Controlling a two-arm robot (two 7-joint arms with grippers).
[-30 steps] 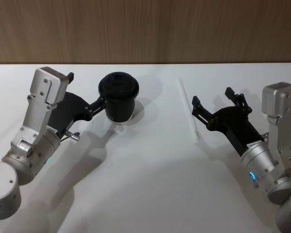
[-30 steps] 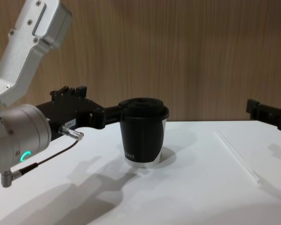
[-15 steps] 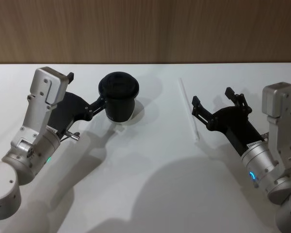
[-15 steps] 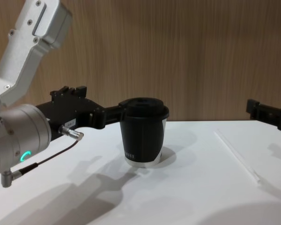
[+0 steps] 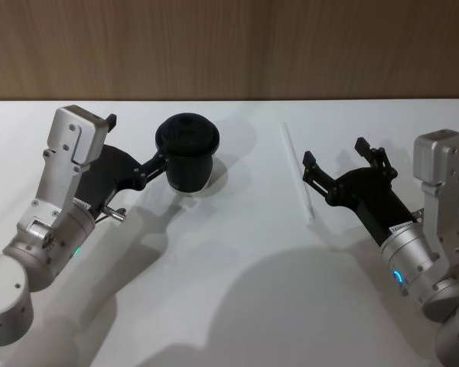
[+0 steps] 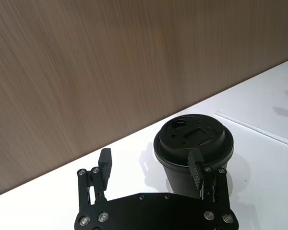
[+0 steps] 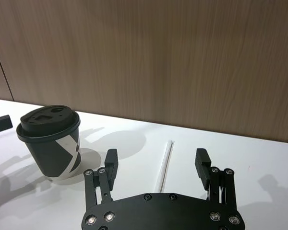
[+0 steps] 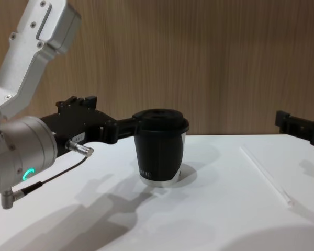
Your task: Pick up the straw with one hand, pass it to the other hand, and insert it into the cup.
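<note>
**Straw Lies Waiting as Open Gripper Is Held Beside It**

Head view: the long, thin white straw [image 5: 297,172] is seen lying flat on the white table [image 5: 237,290], right of centre and well apart from the black paper cup with its domed lid [image 5: 186,153]. The slim black right gripper [image 5: 333,151] is held just beside the straw, jaws spread and empty. The left gripper on its silver, green-lit wrist [image 5: 137,139] is parked at the cup, jaws likewise spread.

Left wrist view: the cup is shown beyond one finger, not between the two.

Right wrist view: the straw is framed in the gap of the spread fingers, farther out on the table.

Chest view: the straw is seen flush with the tabletop.

The pickup is judged to be the step in hand. The fingers would best be set astride the straw near mid-length, lowered close to the table and closed gently, so that an end is left free for the handover and the thin tube is neither rolled aside nor crushed.
</note>
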